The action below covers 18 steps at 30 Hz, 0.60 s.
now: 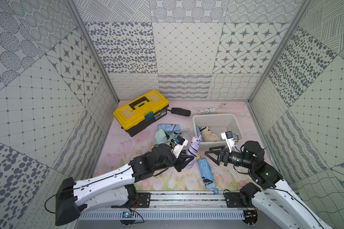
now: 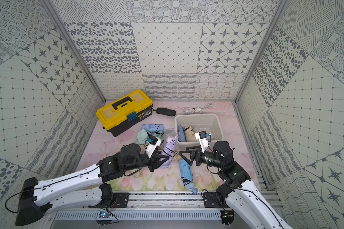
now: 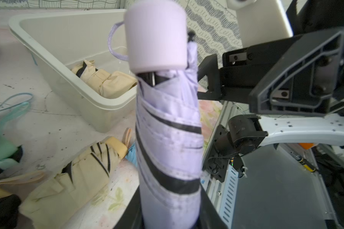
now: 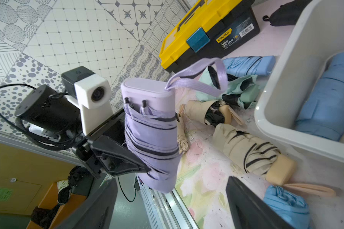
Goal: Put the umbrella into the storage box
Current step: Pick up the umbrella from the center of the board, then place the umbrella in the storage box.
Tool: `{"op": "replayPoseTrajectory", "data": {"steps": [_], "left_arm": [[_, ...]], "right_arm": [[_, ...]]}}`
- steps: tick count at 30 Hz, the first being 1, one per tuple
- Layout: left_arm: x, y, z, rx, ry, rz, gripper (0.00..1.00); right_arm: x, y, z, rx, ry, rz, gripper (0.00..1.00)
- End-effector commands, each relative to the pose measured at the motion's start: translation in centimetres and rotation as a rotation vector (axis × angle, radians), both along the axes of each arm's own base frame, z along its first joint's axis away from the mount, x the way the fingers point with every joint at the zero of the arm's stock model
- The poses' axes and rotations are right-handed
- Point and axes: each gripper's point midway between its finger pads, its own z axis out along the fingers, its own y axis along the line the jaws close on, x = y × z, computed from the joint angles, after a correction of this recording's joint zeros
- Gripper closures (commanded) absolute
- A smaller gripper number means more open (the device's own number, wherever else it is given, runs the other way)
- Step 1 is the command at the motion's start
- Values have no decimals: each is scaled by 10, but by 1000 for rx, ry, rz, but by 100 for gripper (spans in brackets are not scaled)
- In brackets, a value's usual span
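Umbrella (image 1: pixel 193 149), lilac, black-striped: held tilted above floral pink tabletop (image 1: pixel 127 146), beside near-left corner of storage box (image 1: pixel 214 115); patterned-tile walls (image 1: pixel 187 49) around. Left gripper (image 1: pixel 187 162): fingers clamped on its lower end. Right gripper (image 1: pixel 209 151): fingers spread, empty, facing it.

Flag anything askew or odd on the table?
The mint umbrella beyond the left pincer is rumpled, its canopy splayed loose, unlike the neatly folded lavender umbrella that pincer holds. The front blue umbrella has its strap at the table edge.
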Motion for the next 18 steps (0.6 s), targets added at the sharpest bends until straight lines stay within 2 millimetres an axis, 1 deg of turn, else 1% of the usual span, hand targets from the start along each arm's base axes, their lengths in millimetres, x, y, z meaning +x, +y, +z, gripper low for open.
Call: {"op": "replayPoseTrajectory", "data": {"steps": [1, 6, 9, 14, 18], "left_arm": [[-12, -23, 99, -488, 19, -112, 100], [-16, -30, 107, -567, 45, -161, 100], [-19, -35, 109, -593, 58, -195, 100], [-21, -36, 113, -631, 62, -220, 100], [-24, -37, 113, -642, 72, -239, 100]], "right_arm": [[1, 9, 31, 103, -89, 45, 8], [3, 15, 39, 124, -108, 71, 8], [5, 16, 39, 121, -110, 68, 9], [6, 17, 47, 144, -121, 70, 16], [7, 17, 59, 176, -134, 70, 23]]}}
